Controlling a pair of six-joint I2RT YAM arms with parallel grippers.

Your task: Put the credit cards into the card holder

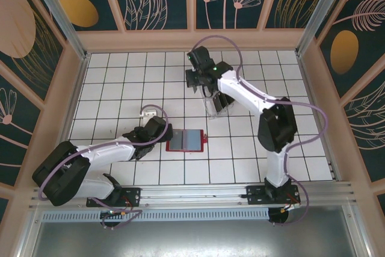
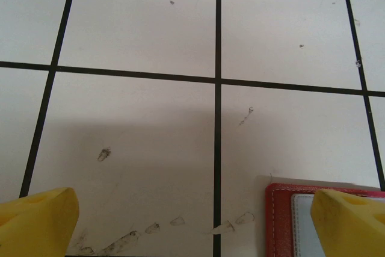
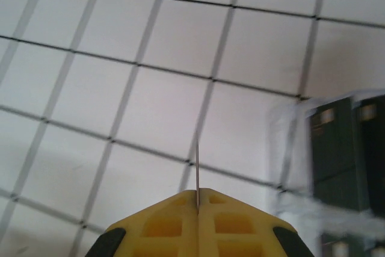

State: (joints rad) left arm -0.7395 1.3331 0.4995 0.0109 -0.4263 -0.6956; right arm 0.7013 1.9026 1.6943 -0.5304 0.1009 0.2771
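The card holder point(image 1: 186, 141), a red wallet with grey-blue pockets, lies open flat on the tiles in the middle of the table. My left gripper point(image 1: 159, 132) is open at its left edge. In the left wrist view the left gripper point(image 2: 192, 230) straddles bare tile, one yellow fingertip point(image 2: 352, 221) over the wallet's corner point(image 2: 283, 221). My right gripper point(image 3: 197, 194) is shut on one credit card point(image 3: 197, 164), seen edge-on as a thin line. The right gripper point(image 1: 203, 87) hangs above the table beside a clear rack. More dark credit cards point(image 3: 337, 148) stand in that rack.
The clear plastic slotted rack point(image 1: 216, 105) stands just behind and right of the wallet, under the right arm. Wooden walls point(image 1: 78, 88) enclose the tiled table on three sides. A metal rail point(image 1: 198, 194) with both arm bases runs along the near edge.
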